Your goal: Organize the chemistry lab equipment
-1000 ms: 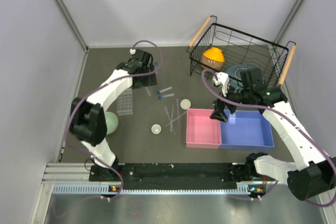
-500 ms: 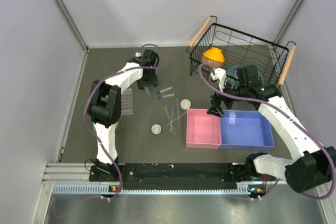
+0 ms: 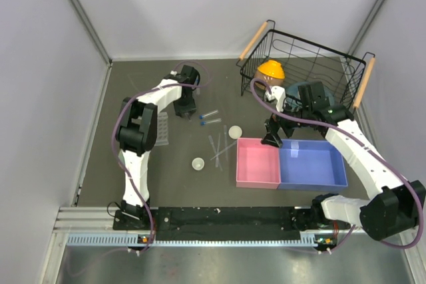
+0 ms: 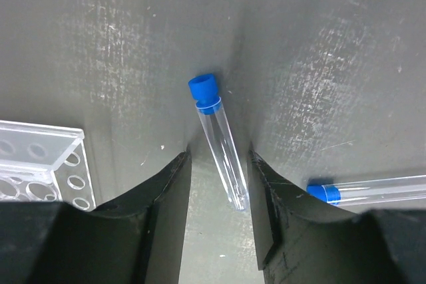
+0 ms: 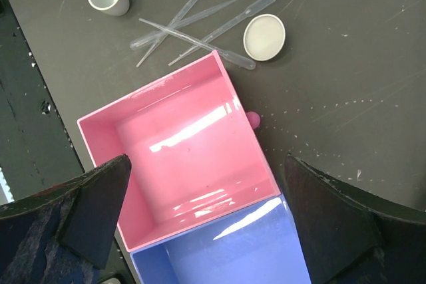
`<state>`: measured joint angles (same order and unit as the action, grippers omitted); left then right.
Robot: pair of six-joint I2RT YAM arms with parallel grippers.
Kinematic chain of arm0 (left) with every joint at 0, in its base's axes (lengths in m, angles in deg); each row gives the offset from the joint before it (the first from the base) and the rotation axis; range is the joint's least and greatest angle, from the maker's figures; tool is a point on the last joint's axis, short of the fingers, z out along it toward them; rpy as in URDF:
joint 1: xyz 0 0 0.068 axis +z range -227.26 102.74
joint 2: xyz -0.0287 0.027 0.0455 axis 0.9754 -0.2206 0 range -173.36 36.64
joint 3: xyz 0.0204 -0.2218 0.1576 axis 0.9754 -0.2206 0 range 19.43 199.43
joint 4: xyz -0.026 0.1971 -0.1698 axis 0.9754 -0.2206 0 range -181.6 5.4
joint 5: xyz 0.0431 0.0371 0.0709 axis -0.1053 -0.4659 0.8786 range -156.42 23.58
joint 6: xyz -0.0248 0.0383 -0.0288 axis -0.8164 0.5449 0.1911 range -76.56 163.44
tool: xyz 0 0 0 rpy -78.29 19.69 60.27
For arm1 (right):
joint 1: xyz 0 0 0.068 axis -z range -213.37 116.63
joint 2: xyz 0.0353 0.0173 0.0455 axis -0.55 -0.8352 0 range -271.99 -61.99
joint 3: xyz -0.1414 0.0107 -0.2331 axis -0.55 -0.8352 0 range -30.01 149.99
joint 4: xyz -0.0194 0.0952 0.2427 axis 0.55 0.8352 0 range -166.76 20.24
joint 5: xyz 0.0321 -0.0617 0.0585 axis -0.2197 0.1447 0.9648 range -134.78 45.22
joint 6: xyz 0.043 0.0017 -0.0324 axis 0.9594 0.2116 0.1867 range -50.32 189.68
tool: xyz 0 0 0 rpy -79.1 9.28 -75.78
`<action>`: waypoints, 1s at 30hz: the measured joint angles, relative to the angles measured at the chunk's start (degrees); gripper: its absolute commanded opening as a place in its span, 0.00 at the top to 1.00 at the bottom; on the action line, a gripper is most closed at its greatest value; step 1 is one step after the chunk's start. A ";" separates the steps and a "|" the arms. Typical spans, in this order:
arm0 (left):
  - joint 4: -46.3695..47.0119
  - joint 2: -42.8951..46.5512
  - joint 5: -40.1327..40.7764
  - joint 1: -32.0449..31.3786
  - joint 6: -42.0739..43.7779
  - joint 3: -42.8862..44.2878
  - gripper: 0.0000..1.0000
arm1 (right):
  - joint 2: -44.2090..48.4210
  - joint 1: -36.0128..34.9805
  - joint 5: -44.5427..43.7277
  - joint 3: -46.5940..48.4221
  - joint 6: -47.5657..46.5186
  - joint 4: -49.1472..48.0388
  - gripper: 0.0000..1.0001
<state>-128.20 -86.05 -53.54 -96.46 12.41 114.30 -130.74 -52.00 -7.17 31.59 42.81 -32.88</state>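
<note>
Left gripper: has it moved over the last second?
Yes: left gripper moved down to the table, now straddling a blue-capped tube.

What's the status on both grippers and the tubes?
Left gripper open, straddling one blue-capped tube lying flat. Right gripper open, empty, above pink bin. Second tube close by, not touched.

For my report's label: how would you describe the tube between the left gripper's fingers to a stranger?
On the table, find the clear tube rack at the left. Just right of it, one blue-capped tube lies alone between the fingers of the open left gripper. The two other tubes lie side by side farther right.
</note>
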 measured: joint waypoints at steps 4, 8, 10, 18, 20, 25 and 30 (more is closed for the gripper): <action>0.02 -0.33 -0.31 0.00 0.09 0.37 0.63 | -0.02 0.00 0.00 0.00 0.11 -0.04 0.01; 0.42 -0.39 -1.05 0.00 0.07 0.39 0.72 | 0.00 -0.02 -0.02 -0.02 0.13 -0.04 0.01; 0.79 -0.39 -1.49 0.00 0.09 0.35 0.78 | 0.00 0.00 -0.15 -0.02 0.15 -0.04 0.01; 4.57 1.31 -2.62 0.15 1.20 -2.78 0.87 | 0.13 0.00 -0.79 -0.02 0.11 0.02 0.01; 6.60 2.64 -2.91 0.28 1.68 -4.94 0.89 | 0.13 0.00 -0.66 -0.02 -0.02 0.28 0.01; 10.10 8.98 -4.39 0.79 3.80 -13.00 0.90 | 0.11 -0.02 0.74 0.50 -0.72 1.99 0.01; 15.93 22.32 -9.97 0.48 5.66 -23.28 0.90 | 0.09 -0.02 4.42 3.54 -0.94 4.15 0.01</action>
<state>-112.26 -63.74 -63.50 -95.98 18.07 91.02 -130.66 -52.02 -2.76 35.13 41.87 -28.73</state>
